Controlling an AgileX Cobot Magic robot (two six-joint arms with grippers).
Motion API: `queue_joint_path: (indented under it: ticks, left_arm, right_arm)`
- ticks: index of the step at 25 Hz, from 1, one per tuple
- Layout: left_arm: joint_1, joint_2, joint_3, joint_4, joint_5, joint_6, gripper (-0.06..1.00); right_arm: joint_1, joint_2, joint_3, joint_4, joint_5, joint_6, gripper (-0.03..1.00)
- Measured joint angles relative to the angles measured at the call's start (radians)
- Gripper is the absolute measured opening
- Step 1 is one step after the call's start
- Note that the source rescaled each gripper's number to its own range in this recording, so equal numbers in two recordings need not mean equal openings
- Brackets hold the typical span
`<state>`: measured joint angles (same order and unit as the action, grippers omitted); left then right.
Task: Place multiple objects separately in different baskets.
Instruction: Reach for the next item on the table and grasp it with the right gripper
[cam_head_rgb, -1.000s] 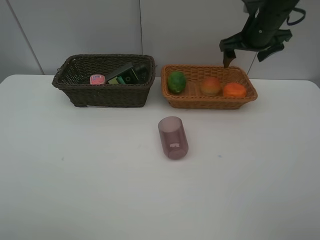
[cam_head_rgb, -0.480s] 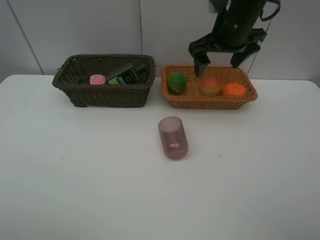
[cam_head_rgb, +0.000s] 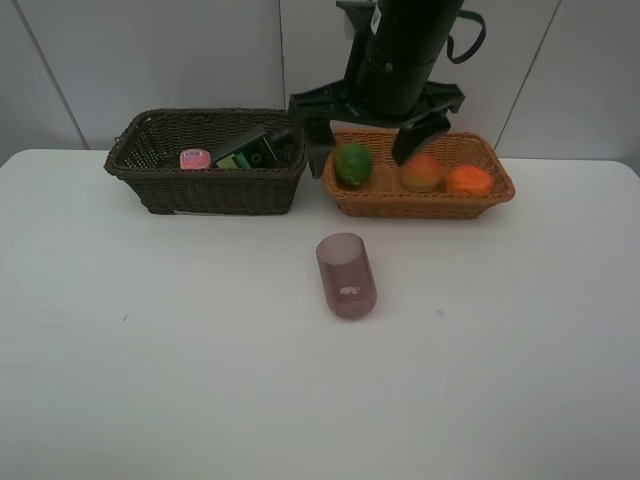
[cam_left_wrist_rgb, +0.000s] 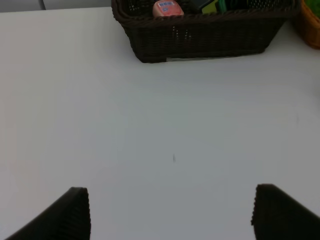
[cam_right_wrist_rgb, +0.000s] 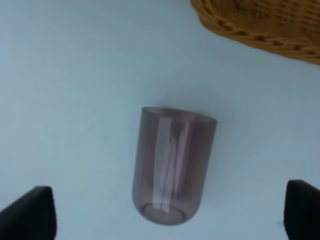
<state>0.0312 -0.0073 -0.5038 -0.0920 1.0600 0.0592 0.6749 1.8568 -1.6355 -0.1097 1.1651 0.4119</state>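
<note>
Five of six objects are already sorted. In the dark brown basket (cam_head_rgb: 205, 165) at upper left of the high view, the pink bottle (cam_head_rgb: 194, 158) and the flat black bottle (cam_head_rgb: 252, 150) are seen. In the tan basket (cam_head_rgb: 418, 195) at upper centre-right, the green fruit (cam_head_rgb: 353, 164), the red-orange fruit (cam_head_rgb: 422, 173) and the orange (cam_head_rgb: 468, 180) are lined up. Only the purple cup (cam_head_rgb: 346, 275) is left, lying on its side on the tabletop (cam_head_rgb: 150, 350) at frame centre, apart from both baskets. The right gripper (cam_head_rgb: 368, 140) is held spread wide above the baskets, nothing gripped; the cup is framed between its tips in the wrist view. The left gripper (cam_left_wrist_rgb: 172, 212) is spread too, empty, over bare tabletop. Judged remaining: cup pickup and placement in a basket.
</note>
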Motion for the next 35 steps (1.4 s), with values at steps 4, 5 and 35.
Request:
queue_joint_path:
  ticks: [4,5,35]
  left_arm:
    - [0.000,0.000,0.000,0.000,0.000,0.000,0.75]
    - [0.000,0.000,0.000,0.000,0.000,0.000,0.75]
    - [0.000,0.000,0.000,0.000,0.000,0.000,0.75]
  right_arm:
    - [0.022,0.037,-0.001,0.000,0.048,0.036,1.00]
    - [0.023,0.054,-0.001,0.000,0.049,0.048,1.00]
    - [0.023,0.232,-0.001,0.016,-0.021,0.113,1.00]
